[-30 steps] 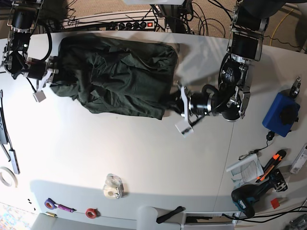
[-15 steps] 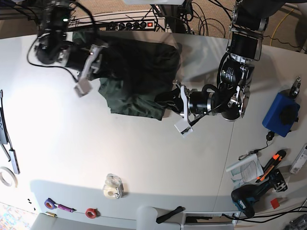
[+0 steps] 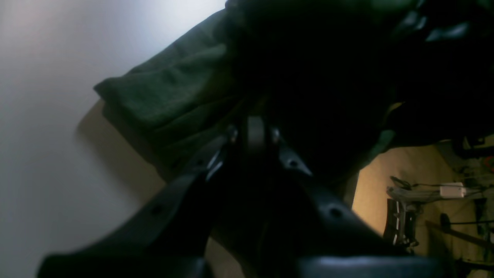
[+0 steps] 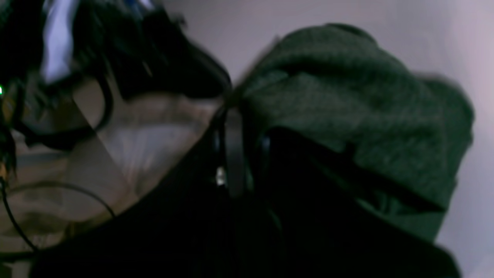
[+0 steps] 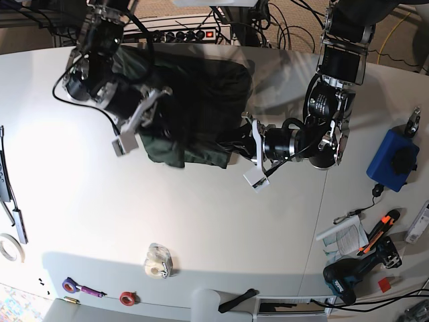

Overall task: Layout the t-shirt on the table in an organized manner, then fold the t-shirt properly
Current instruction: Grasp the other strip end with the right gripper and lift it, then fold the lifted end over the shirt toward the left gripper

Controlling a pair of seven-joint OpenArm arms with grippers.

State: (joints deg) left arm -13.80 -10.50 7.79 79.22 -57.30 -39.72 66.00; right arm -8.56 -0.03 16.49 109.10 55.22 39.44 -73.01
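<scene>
The dark green t-shirt [image 5: 201, 94] lies bunched at the back middle of the white table [image 5: 201, 221], with its left part lifted and carried over the rest. My right gripper [image 5: 159, 121] hangs above the shirt's left half, shut on a fold of the fabric. In the right wrist view the t-shirt [image 4: 347, 104] is pinched in the right gripper [image 4: 235, 146]. My left gripper [image 5: 236, 142] is held up at the shirt's front right corner, shut on that edge. The left wrist view shows the t-shirt [image 3: 173, 88] drooping from the left gripper [image 3: 254, 133] over the table [image 3: 38, 116].
A blue box [image 5: 392, 161], a drill [image 5: 348, 278] and an orange cutter [image 5: 379, 231] sit at the right. A tape dispenser [image 5: 159, 260] and small tape rolls [image 5: 127, 297] lie near the front edge. Tools [image 5: 10, 188] line the left edge, and a power strip [image 5: 181, 33] sits behind.
My right arm has swung from the table's left edge toward the middle, dragging the shirt's left side up and over the rest. The left arm has barely moved.
</scene>
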